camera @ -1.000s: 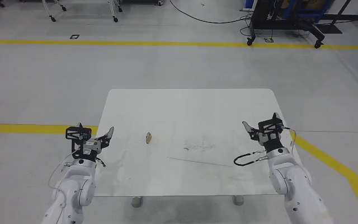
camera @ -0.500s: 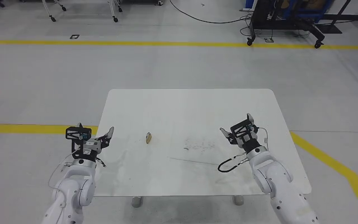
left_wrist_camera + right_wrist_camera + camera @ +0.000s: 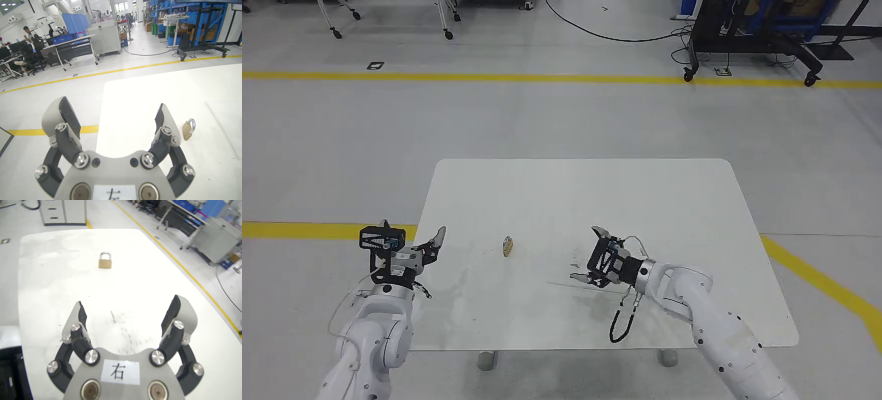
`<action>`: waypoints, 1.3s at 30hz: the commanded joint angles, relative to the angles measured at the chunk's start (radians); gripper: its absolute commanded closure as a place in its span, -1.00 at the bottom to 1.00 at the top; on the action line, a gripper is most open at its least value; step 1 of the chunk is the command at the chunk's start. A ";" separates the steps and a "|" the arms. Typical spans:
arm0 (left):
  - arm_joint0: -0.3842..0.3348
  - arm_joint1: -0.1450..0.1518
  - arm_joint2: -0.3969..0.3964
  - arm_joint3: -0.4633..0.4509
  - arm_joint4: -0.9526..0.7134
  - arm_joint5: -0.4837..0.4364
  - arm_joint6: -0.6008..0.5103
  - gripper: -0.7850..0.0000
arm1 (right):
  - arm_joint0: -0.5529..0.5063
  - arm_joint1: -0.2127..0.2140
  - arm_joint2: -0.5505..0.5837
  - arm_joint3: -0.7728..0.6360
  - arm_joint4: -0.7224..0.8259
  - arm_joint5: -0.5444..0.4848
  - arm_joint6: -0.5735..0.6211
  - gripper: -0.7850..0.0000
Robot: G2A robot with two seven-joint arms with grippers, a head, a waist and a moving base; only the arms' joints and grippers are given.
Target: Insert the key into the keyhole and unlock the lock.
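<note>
A small brass padlock (image 3: 508, 245) (image 3: 188, 129) (image 3: 105, 261) with a silver shackle stands on the white table (image 3: 642, 200), left of centre. My left gripper (image 3: 432, 250) (image 3: 113, 106) hangs open at the table's left edge, a short way from the padlock, holding nothing. My right gripper (image 3: 587, 257) (image 3: 128, 302) is open and empty over the middle of the table, pointing towards the padlock. Just ahead of it a thin dark sliver (image 3: 113, 316) lies among scuff marks (image 3: 599, 263); whether that is the key I cannot tell.
A faint straight line (image 3: 592, 288) runs across the tabletop near the right gripper. A black cable (image 3: 622, 322) loops off the right forearm. Yellow floor tape (image 3: 302, 230) passes both sides of the table.
The right arm has swung left from the table's right edge to the middle, over the scuffed patch, still open. The left arm and the padlock have not moved.
</note>
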 commanded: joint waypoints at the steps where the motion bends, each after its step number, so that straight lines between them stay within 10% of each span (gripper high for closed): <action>1: 0.000 0.000 0.000 0.000 0.000 0.000 0.000 -1.00 | 0.040 -0.001 -0.028 0.034 -0.019 -0.071 0.027 -1.00; 4: 0.000 0.000 0.000 0.000 0.000 0.000 0.000 -1.00 | 0.081 -0.006 -0.062 0.068 -0.021 -0.119 0.085 -1.00; 10: 0.000 0.000 0.000 0.000 0.000 0.000 0.000 -1.00 | 0.150 -0.020 -0.101 0.133 0.053 -0.139 0.191 0.11; 22: 0.000 0.000 0.000 0.000 0.000 0.000 0.000 -1.00 | 0.267 -0.050 -0.175 0.312 0.187 -0.149 0.308 0.07; 27: 0.000 0.000 0.000 0.000 0.000 0.000 0.000 -1.00 | 0.276 -0.052 -0.184 0.347 0.162 -0.112 0.256 1.00; 39: 0.000 0.000 0.000 0.000 0.000 0.000 0.000 -1.00 | 0.156 -0.012 -0.104 0.221 0.036 -0.053 -0.045 1.00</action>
